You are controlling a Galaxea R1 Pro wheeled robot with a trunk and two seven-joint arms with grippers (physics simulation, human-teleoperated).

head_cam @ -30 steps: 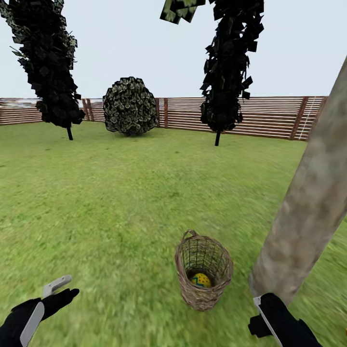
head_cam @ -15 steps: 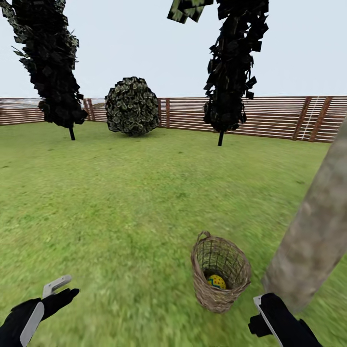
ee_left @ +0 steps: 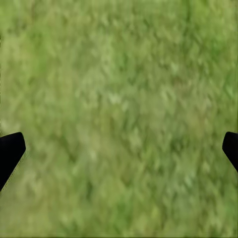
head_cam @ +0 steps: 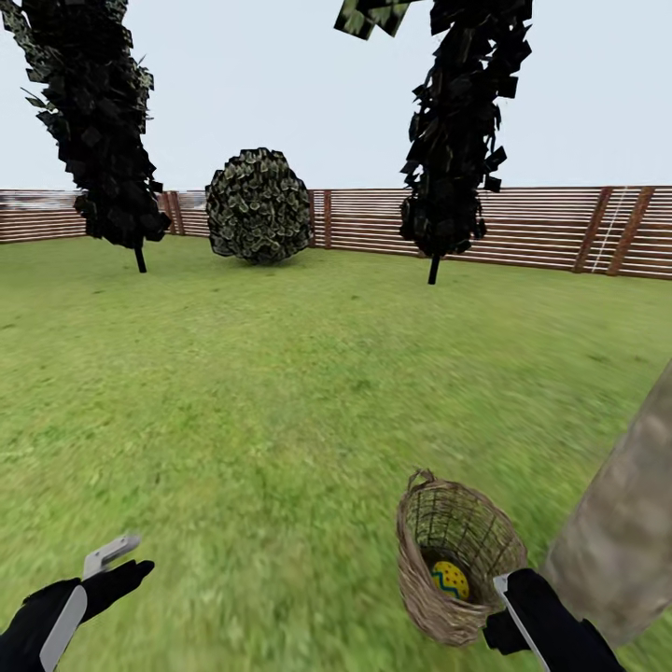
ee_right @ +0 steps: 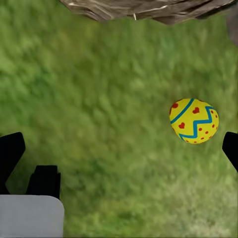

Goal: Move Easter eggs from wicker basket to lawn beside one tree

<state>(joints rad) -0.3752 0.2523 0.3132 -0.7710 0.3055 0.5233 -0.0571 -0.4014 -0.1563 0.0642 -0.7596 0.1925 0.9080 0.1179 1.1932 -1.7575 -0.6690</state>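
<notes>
Left gripper [head_cam: 117,558] low with jaws apart, right gripper [ee_right: 119,148] likewise spread

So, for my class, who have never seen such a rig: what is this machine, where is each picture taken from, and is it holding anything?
It is a simulated wheeled robot with two arms. The head view looks down over the lawn: a wicker basket stands beside a tree trunk, with one Easter egg visible inside. The left gripper and right gripper show at the bottom. Each wrist camera looks along its gripper's fingers: the left sees grass; the right sees another egg lying on the grass near the basket's base. Both grippers are open, holding nothing.
</notes>
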